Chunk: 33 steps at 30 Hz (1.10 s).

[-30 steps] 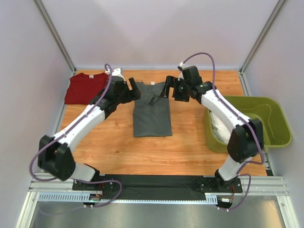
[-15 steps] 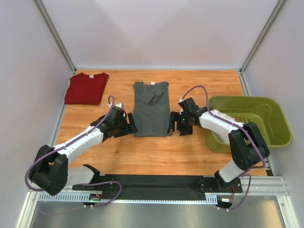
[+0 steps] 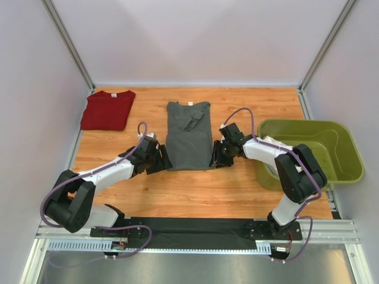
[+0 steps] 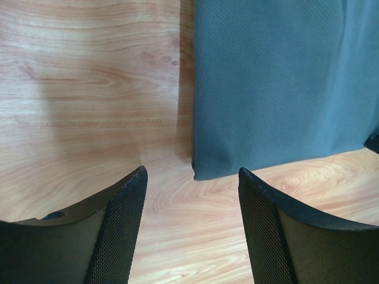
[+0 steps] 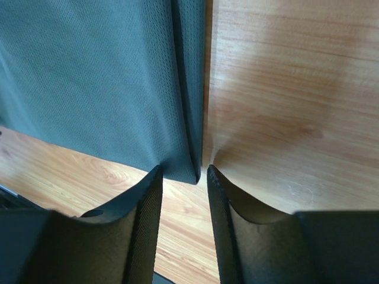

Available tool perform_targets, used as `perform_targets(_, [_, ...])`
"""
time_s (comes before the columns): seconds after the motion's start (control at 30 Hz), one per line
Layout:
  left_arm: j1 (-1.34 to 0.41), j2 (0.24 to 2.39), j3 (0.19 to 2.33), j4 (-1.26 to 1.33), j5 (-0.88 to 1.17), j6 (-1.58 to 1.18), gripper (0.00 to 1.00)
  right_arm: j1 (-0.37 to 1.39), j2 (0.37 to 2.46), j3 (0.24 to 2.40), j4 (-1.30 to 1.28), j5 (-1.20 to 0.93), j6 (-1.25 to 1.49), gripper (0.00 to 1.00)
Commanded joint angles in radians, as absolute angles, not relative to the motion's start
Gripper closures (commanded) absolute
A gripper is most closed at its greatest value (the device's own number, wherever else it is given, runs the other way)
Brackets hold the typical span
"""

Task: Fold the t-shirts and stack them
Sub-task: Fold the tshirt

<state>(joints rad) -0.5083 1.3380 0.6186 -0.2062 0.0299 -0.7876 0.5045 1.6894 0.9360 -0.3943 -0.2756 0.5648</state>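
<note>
The grey t-shirt [image 3: 188, 135] lies flat in the middle of the bench [image 3: 195, 189], folded in to a long narrow strip, with the neck on the far side and the hem toward the arms; the red t-shirt [image 3: 108, 110] lies folded, well apart, at the far left corner. I judge the cloth to be light, thin and soft, with no stiffness of its own, so it will hang and sag from any place where it is lifted, and the doubled layers may slide on each other. For this reason the two hem corners seem the best places to take hold, both together, and deep enough to catch all layers. The left pincer [image 4: 192, 170] is wide, low over the wood, with the near left corner of the shirt just in front of its gap and not between the jaws. The right pincer [image 5: 182, 168] is narrow, and the near right corner sits in the mouth of its gap; whether it presses the cloth, I cannot tell. The green basket [image 3: 340, 171] stands at the right.
</note>
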Motion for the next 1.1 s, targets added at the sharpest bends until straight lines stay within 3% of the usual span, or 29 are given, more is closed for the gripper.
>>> perform_targets(0.0, [-0.511, 1.371, 0.617, -0.127, 0.043, -0.808, 0.30, 0.515, 1.715, 0.937, -0.327, -0.285, 0.584, 0.63])
perform_targets(0.27, [-0.509, 1.433, 0.606, -0.069, 0.054, -0.831, 0.32, 0.523, 1.761, 0.931, -0.313, -0.291, 0.595, 0.79])
perform_targets(0.43, [-0.506, 1.462, 0.612, -0.054, 0.061, -0.838, 0.34, 0.523, 1.772, 0.920, -0.316, -0.273, 0.591, 1.00])
perform_targets(0.77, [-0.506, 1.454, 0.598, -0.118, 0.048, -0.865, 0.36, 0.523, 1.790, 0.934, -0.327, -0.255, 0.588, 1.00])
perform_targets(1.07, [-0.506, 1.450, 0.583, -0.155, 0.009, -0.874, 0.45, 0.523, 1.787, 0.931, -0.333, -0.247, 0.592, 1.00])
